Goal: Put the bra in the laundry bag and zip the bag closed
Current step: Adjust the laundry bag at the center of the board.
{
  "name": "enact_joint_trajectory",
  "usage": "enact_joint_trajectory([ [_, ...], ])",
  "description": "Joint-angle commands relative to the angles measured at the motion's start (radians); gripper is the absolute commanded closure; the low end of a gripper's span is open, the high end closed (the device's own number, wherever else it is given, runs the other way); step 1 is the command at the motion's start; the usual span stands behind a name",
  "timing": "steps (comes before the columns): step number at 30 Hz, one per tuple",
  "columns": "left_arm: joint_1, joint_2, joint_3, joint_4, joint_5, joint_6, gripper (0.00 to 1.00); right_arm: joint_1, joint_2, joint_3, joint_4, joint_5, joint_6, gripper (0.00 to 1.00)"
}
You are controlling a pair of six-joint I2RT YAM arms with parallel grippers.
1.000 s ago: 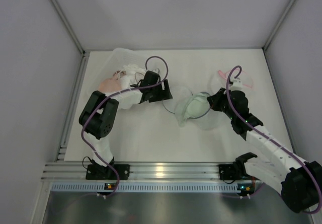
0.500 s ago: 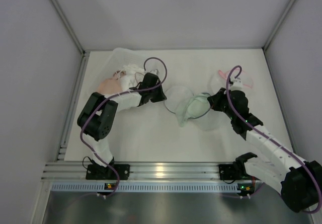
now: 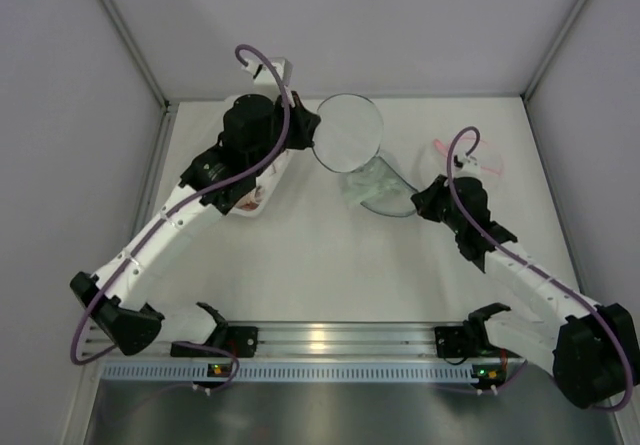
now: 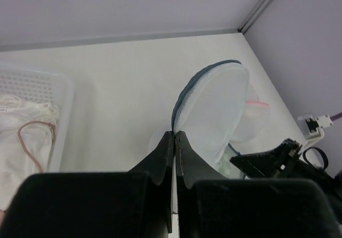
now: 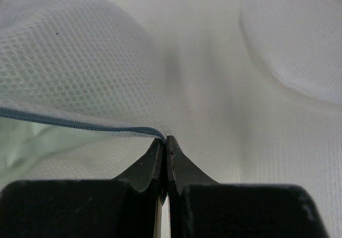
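Mesh laundry bag [image 3: 350,135]: left gripper [image 4: 175,135] clamps its raised half, right gripper [image 5: 165,139] the lower edge (likely tensioning the zip [image 5: 80,124]).

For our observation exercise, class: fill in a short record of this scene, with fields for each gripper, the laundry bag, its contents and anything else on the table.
Left gripper: shut on the blue-trimmed edge of the laundry bag, holding its round flap up
Right gripper: shut on another part of that edge
Bag state: open, not zipped
Contents: pale green garment seen through the mesh, probably the bra
Basket: left side of the table, white clothing inside
Other: small pink item beyond the right gripper
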Motion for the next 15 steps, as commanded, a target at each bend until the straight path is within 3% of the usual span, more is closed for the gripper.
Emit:
enact_joint_trajectory([
  [1, -0.056, -0.009, 0.038, -0.136, -0.147, 0.071, 1.00, -0.006, 0.047, 0.068, 0.043, 0.015, 0.042, 1.00],
  [9, -0.064, 0.149, 0.160, -0.307, -0.215, 0.086, 1.00, 0.038, 0.208, 0.309, -0.071, -0.115, 0.090, 1.00],
  [11, -0.065, 0.129, 0.146, -0.312, -0.179, 0.071, 1.00, 0.046, 0.234, 0.367, -0.168, -0.121, 0.043, 1.00],
  [13, -0.051, 0.115, 0.110, -0.344, -0.230, 0.054, 1.00, 0.098, 0.259, 0.409, -0.320, -0.074, -0.003, 1.00],
  [15, 0.016, 0.097, 0.099, -0.378, -0.132, 0.001, 1.00, 0.135, 0.236, 0.426, -0.420, -0.067, -0.017, 1.00],
])
